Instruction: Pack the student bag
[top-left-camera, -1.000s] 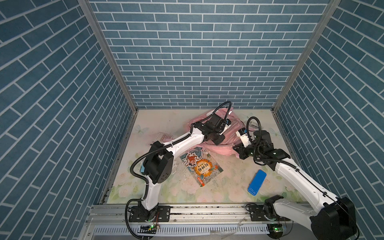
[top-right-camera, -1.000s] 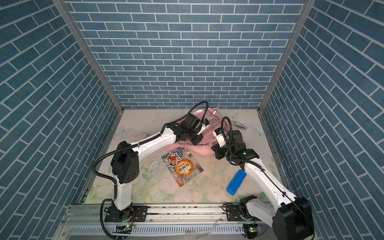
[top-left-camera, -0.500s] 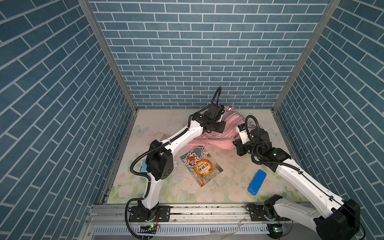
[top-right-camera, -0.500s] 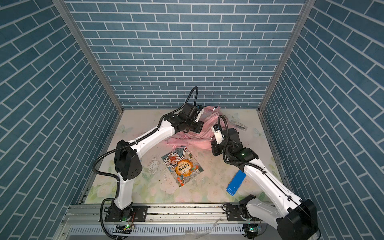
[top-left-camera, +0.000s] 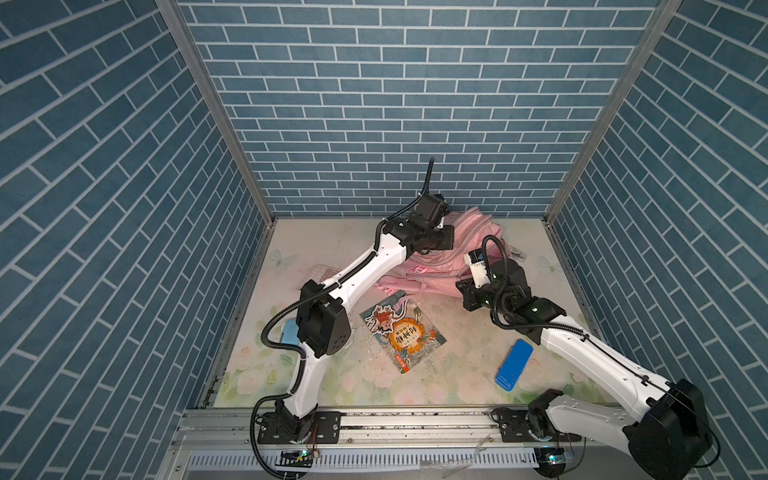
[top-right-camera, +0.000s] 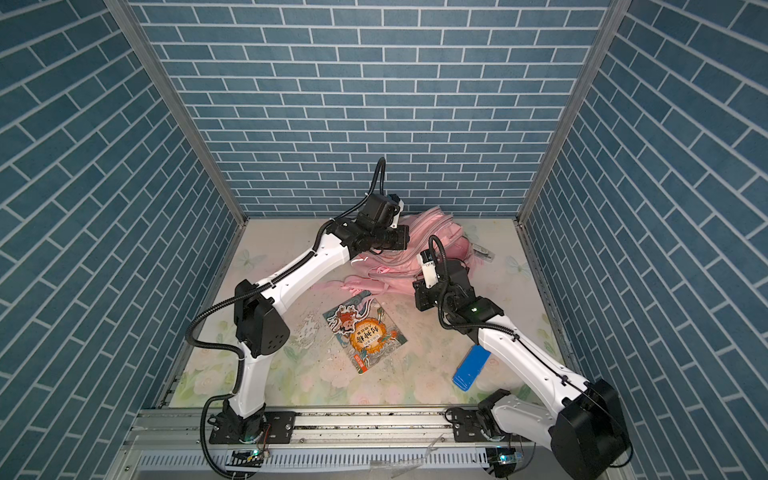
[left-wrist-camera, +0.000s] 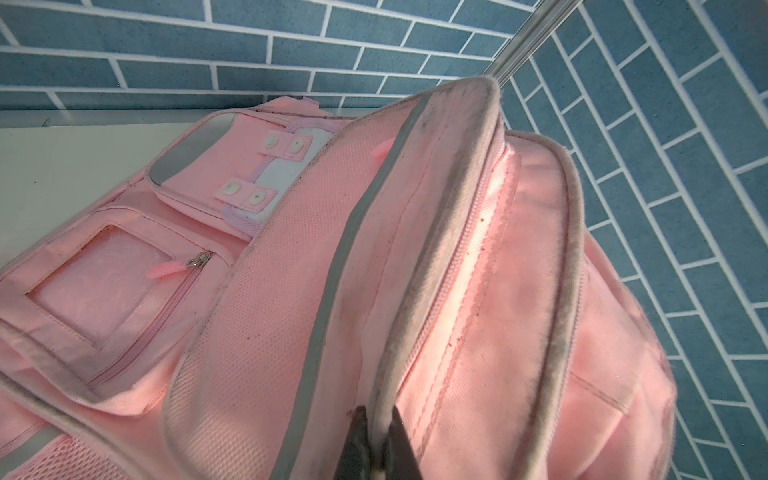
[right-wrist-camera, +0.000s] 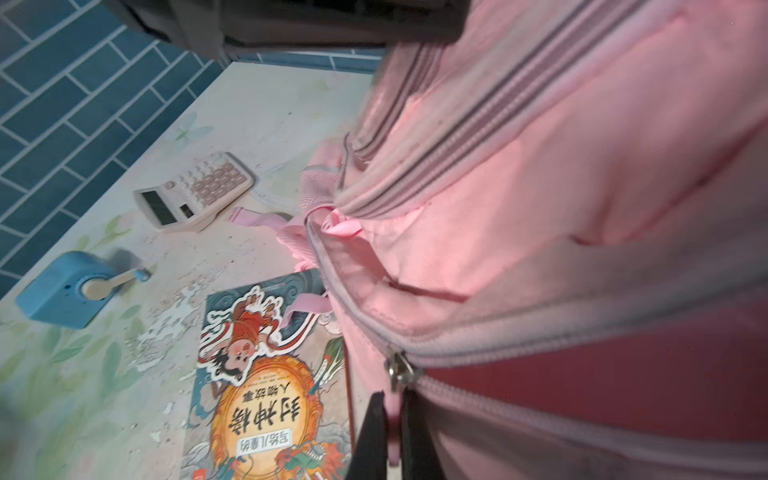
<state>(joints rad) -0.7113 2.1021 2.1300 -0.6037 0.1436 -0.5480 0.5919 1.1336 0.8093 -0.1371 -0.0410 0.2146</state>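
From the near rail (top-left-camera: 415, 420) the right arm (top-left-camera: 590, 353) slants inward, right pincer (right-wrist-camera: 392, 399) clamped on a pink zip pull (right-wrist-camera: 393, 426), while the left arm (top-left-camera: 365, 270) stretches farther, left pincer (left-wrist-camera: 377, 415) clamped on the piped rim (left-wrist-camera: 440, 249) of the student bag (top-left-camera: 473, 237) at the far edge of the tabletop (top-left-camera: 320, 243).

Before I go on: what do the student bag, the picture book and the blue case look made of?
The student bag: soft pink woven fabric, matte, with a mesh panel, visible stitching and grey piping. The picture book: thin paper with a colour-printed cover, possibly coated. The blue case: smooth and rigid-looking, uniform colour, so probably hard plastic, perhaps metal.
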